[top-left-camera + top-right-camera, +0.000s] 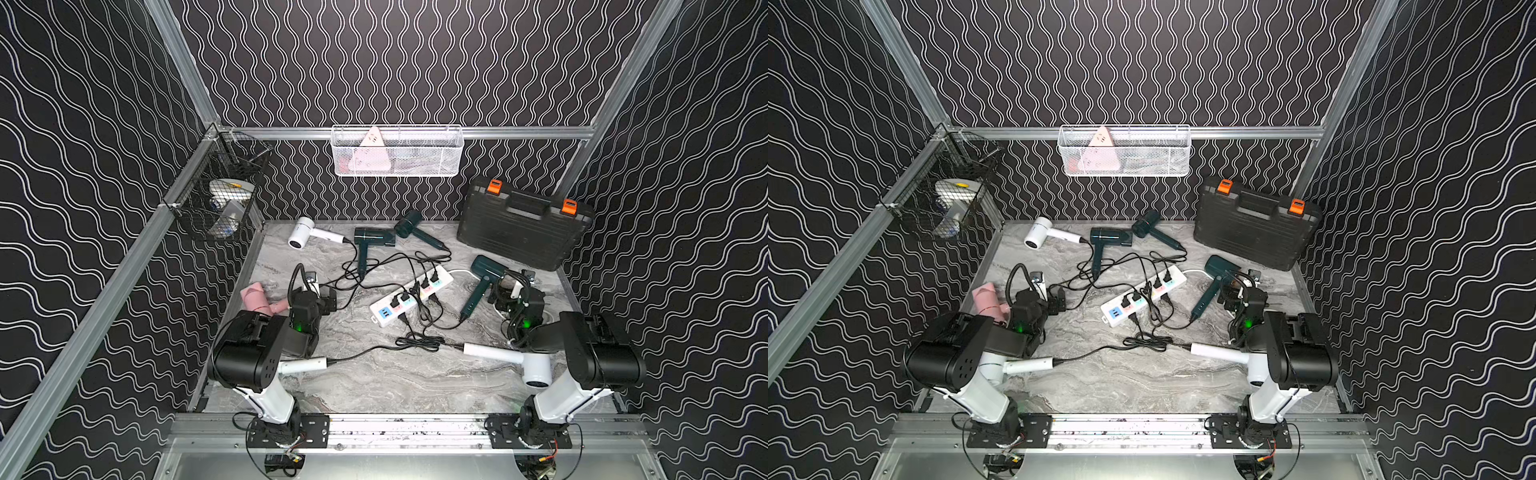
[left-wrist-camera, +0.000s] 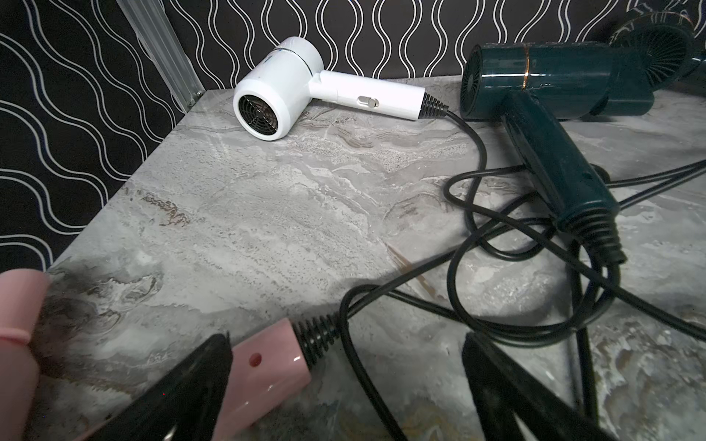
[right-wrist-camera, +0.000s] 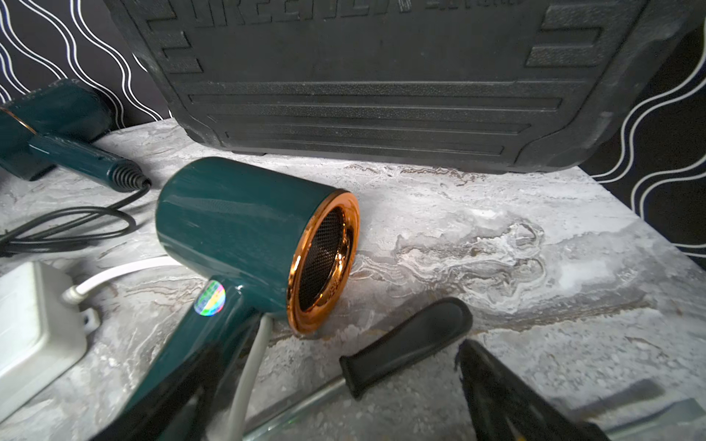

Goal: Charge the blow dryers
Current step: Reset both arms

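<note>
White blow dryer (image 1: 498, 354) lay near right on worktop (image 1: 374, 386). Left gripper (image 2: 345, 338) gaped by pink dryer (image 2: 267, 374); right gripper (image 3: 340, 351) gaped by green dryer (image 3: 229, 229).

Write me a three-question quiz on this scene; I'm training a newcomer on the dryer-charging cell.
1. True or false: the left pincer is shut on the handle of the pink dryer.
2. Which dryer lies just ahead of the right pincer in the right wrist view?
A. a pink one
B. a dark green one with a copper-coloured nozzle ring
C. a white one
3. How many dark green dryers lie on the table in a top view?

Key: 1 false, it stands open; 2 B; 3 three.
</note>
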Robot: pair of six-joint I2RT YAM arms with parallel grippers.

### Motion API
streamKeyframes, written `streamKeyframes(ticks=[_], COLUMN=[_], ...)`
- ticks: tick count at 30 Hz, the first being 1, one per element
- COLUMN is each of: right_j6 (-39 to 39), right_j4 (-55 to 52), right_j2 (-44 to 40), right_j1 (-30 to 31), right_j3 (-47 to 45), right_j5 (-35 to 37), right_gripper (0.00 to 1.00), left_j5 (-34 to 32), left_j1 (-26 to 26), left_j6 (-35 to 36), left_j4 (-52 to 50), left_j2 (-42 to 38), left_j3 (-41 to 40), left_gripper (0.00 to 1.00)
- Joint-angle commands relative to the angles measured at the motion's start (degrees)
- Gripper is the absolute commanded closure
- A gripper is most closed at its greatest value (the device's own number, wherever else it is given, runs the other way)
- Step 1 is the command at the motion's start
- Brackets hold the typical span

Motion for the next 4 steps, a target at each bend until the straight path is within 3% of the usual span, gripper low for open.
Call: streamKeyframes(ticks=[1,4], right_j6=[-0.3,-0.4], right_j4=[0.7,1.2], right_j2=[0.1,-0.1], right_j1=[0.1,0.0], right_j3=[0.3,0.0], right_j5=[-0.5,-0.6], right_gripper=[0.00,0.00], left_j5=[0.0,0.1], left_j1=[0.1,0.0], left_j6=[1.2,1.2], left_j4=[2.4,2.5], left_j2=[-0.1,-0.1], left_j3=[-0.1,-0.1], left_gripper=[0.01,0.01])
